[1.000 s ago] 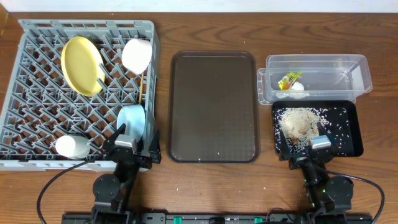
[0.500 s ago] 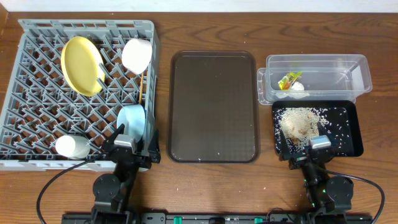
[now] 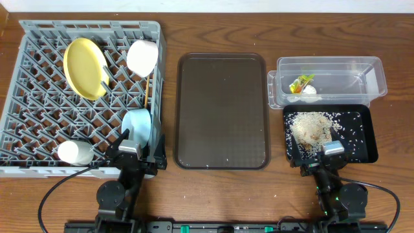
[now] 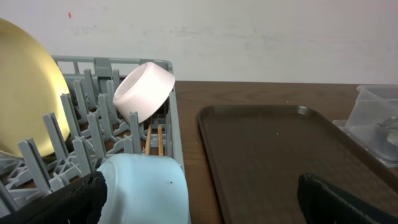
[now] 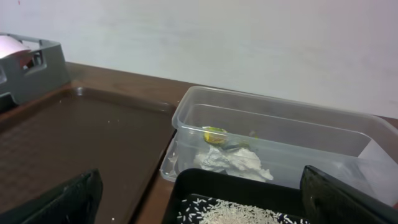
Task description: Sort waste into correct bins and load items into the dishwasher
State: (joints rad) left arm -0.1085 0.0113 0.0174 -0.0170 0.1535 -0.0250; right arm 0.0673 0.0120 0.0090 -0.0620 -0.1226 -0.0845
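Note:
The grey dish rack (image 3: 39, 77) at the left holds a yellow plate (image 3: 85, 68), a white cup (image 3: 142, 57), a light blue bowl (image 3: 138, 126) and a white cup (image 3: 74, 152). The brown tray (image 3: 222, 110) lies in the middle with only crumbs on it. The clear bin (image 3: 349, 74) holds a yellow wrapper (image 3: 301, 83) and crumpled white paper (image 3: 309, 92). The black bin (image 3: 362, 139) holds rice (image 3: 310, 126). My left gripper (image 3: 137, 155) rests open at the front edge by the blue bowl (image 4: 146, 186). My right gripper (image 3: 326, 155) rests open before the black bin (image 5: 249, 186).
Wooden chopsticks (image 4: 157, 138) stand in the rack's corner below the white cup (image 4: 144, 90). The clear bin (image 5: 280, 124) sits behind the black bin in the right wrist view. A white wall runs along the far side of the table.

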